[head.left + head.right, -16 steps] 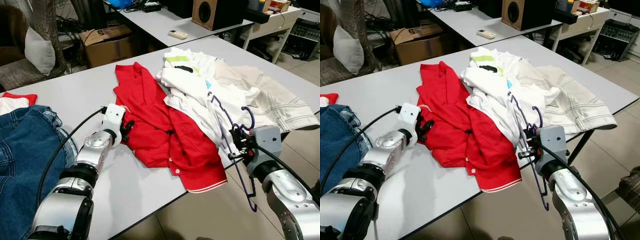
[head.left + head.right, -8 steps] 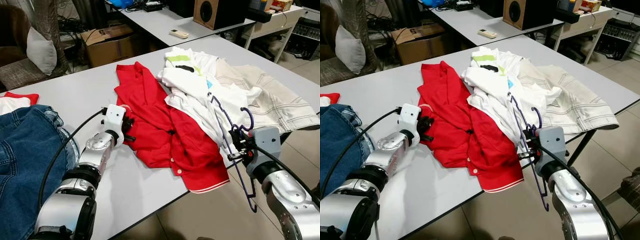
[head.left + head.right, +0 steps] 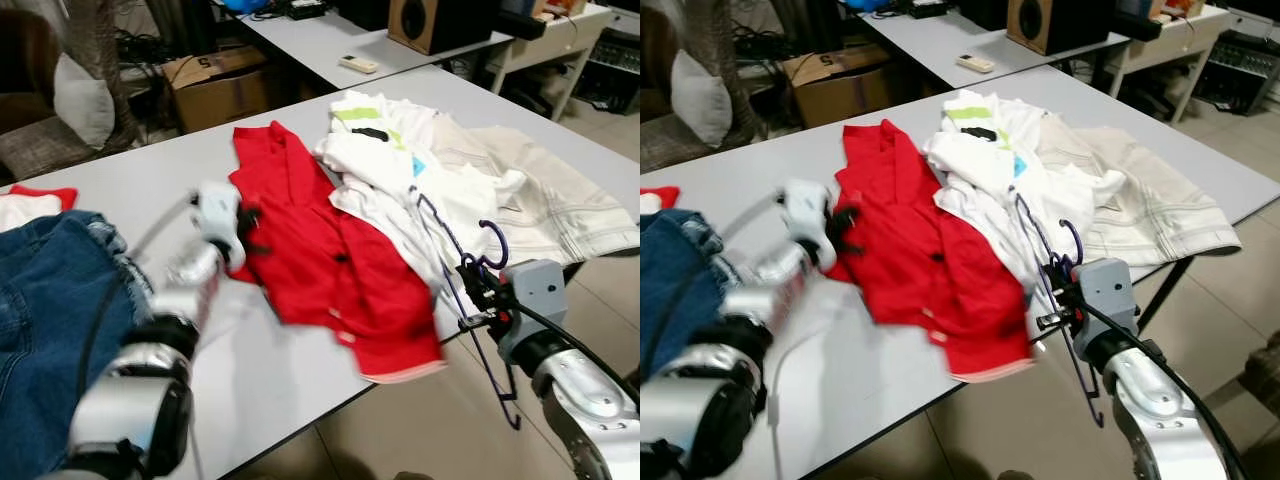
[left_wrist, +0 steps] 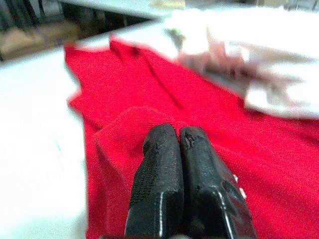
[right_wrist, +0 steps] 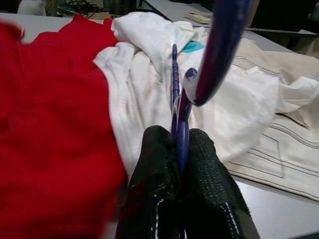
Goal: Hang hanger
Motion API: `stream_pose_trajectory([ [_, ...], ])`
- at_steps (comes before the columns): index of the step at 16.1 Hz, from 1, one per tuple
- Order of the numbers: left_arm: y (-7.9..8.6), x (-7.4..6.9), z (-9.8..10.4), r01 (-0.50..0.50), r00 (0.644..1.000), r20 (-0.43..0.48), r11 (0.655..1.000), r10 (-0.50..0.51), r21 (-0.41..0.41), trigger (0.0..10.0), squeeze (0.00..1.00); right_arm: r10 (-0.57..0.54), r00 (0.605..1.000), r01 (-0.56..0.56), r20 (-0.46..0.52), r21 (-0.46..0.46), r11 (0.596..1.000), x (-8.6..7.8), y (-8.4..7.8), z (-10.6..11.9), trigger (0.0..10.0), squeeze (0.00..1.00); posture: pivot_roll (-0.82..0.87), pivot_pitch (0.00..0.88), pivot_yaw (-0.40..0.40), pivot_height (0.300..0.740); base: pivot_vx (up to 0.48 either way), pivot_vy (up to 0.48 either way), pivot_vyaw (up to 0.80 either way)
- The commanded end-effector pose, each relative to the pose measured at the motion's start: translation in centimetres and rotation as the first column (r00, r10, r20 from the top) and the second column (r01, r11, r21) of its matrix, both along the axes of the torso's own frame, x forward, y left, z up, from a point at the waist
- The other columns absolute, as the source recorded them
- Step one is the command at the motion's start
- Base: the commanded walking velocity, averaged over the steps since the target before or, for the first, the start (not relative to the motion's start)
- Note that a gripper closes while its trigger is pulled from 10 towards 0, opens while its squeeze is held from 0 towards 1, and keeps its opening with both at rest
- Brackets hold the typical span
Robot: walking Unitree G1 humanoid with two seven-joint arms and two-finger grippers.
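right gripper (image 3: pixel 478 296): fingers (image 5: pixel 159 199) clamped tight on the neck of the purple hanger (image 3: pixel 470 285), off the near edge of the grey table (image 3: pixel 270 370). the hanger's hook curls just above the grip; its frame runs partly up over the white clothes (image 3: pixel 400 170) and partly down below the table edge toward the floor (image 3: pixel 420 440).

left gripper (image 3: pixel 245 225): blurred in the head views; wrist view has both fingers (image 4: pixel 159 184) pressed together with a raised fold of the red shirt (image 3: pixel 320 250) pinched at their tips, at that shirt's near left edge on the table.

red shirt: spread flat mid-table, lower hem at the table's near edge, its right side touching the white clothes.

white clothes: heaped on the table right of the red shirt, one piece with a green stripe.

beige garment (image 3: pixel 540 200): on the table's right end, beside the white heap.

blue jeans (image 3: pixel 50 300): on the table's left end, well apart from the red shirt.

cardboard box (image 3: pixel 215 85), cushion (image 3: pixel 80 95): beyond the table's far side.

speaker (image 3: pixel 440 20), remote control (image 3: pixel 357 65): on a second table behind the grey table.
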State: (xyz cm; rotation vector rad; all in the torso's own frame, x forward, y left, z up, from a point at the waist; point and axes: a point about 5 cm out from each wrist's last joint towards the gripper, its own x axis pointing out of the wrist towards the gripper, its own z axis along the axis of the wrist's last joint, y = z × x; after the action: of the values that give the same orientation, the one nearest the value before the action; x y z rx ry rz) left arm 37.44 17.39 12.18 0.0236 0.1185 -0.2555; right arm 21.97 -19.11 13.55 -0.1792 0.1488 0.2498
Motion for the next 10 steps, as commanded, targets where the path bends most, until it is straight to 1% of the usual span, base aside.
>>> stream_pose_trajectory([
  [1, 0.8, 0.6, 2.0, -0.019, 0.997, 0.080, 1.000, 0.020, -0.014, 0.0, 0.00, 0.010, 1.000, -0.011, 0.027, 0.011, 1.000, -0.1, -0.2, 0.7, 10.0, 0.00, -0.18, 0.000, 0.116, 0.740, 0.000, 0.000, 0.00],
  [2, 1.1, 0.8, 2.8, -0.022, 0.994, 0.106, 1.000, 0.024, -0.020, 0.0, 0.00, 0.012, 0.999, -0.013, 0.034, 0.018, 1.000, -0.1, -0.4, 0.9, 10.0, 0.00, -0.18, 0.000, 0.119, 0.740, 0.000, 0.000, 0.00],
  [3, 1.4, 1.1, 4.1, -0.019, 0.988, 0.152, 0.999, 0.023, -0.027, 0.0, 0.00, 0.070, 0.996, -0.074, 0.051, 0.083, 0.994, -0.3, 0.1, 1.6, 10.0, 0.00, -0.18, 0.000, 0.119, 0.740, 0.000, 0.000, 0.00],
  [4, 1.2, 1.4, 5.9, 0.017, 0.979, 0.202, 1.000, -0.014, -0.017, 0.0, 0.00, 0.203, 0.976, -0.212, 0.073, 0.144, 0.967, -1.0, 1.0, 2.7, 10.0, 0.00, -0.17, 0.000, 0.121, 0.740, 0.000, 0.000, 0.00],
  [5, 1.0, 1.5, 6.8, 0.043, 0.973, 0.229, 0.999, -0.042, 0.002, 0.0, 0.00, 0.283, 0.955, -0.294, 0.087, 0.169, 0.941, -1.6, 1.5, 3.3, 10.0, 0.00, -0.17, 0.000, 0.121, 0.740, 0.000, 0.000, 0.00],
  [6, 0.9, 1.6, 7.2, 0.054, 0.970, 0.237, 0.998, -0.055, 0.012, 0.0, 0.00, 0.323, 0.942, -0.334, 0.090, 0.179, 0.925, -1.9, 1.7, 3.5, 10.0, 0.00, -0.17, 0.000, 0.121, 0.740, 0.000, 0.000, 0.00],
  [7, 0.6, 1.6, 8.9, 0.086, 0.957, 0.274, 0.996, -0.092, 0.035, 0.0, 0.00, 0.473, 0.879, -0.475, 0.060, 0.195, 0.858, -3.2, 2.3, 4.1, 10.0, 0.00, -0.16, 0.000, 0.124, 0.740, 0.000, 0.000, 0.00],
  [8, 0.7, 1.6, 9.8, 0.097, 0.951, 0.290, 0.994, -0.109, 0.056, 0.0, 0.00, 0.551, 0.834, -0.544, 0.015, 0.188, 0.818, -4.0, 2.5, 4.2, 10.0, 0.00, -0.16, 0.000, 0.124, 0.740, 0.000, 0.000, 0.00],
  [9, 0.9, 1.5, 10.1, 0.097, 0.951, 0.285, 0.992, -0.118, 0.086, 0.0, 0.00, 0.602, 0.796, -0.586, -0.060, 0.171, 0.792, -4.6, 2.4, 3.8, 10.0, 0.00, -0.16, 0.000, 0.134, 0.740, 0.000, 0.000, 0.00],
  [10, 1.1, 1.3, 10.1, 0.100, 0.955, 0.269, 0.989, -0.125, 0.107, 0.0, 0.00, 0.620, 0.775, -0.598, -0.121, 0.175, 0.782, -5.0, 2.3, 3.2, 10.0, 0.00, -0.15, 0.000, 0.137, 0.740, 0.000, 0.000, 0.00],
])
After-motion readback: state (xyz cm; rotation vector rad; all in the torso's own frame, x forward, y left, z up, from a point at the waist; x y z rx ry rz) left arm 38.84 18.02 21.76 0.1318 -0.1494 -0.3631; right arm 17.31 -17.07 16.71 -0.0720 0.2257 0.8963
